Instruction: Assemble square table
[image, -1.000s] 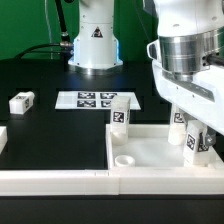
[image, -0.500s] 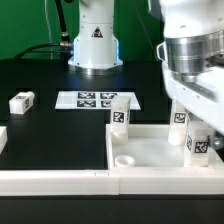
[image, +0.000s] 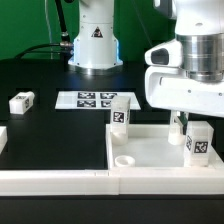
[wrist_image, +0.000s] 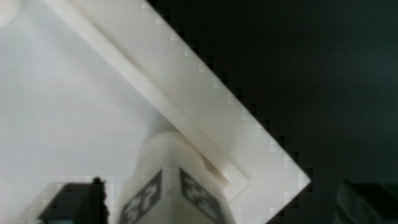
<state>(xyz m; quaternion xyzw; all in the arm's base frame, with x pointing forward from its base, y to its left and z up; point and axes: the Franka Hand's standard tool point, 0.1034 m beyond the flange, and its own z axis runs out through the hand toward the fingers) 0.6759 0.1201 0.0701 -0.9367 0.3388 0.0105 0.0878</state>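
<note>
Wrist view: the leg (wrist_image: 175, 190) stands between the parted fingers (wrist_image: 75, 203).

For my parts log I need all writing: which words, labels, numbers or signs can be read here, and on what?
No words, brands or numbers are readable.
Triangle sign on the arm's base: too small to read.
Black-and-white tags on the marker board and legs: patterns, no text.

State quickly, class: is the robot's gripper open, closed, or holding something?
Gripper: open, its fingers spread either side of a white leg, not clamped on it.
</note>
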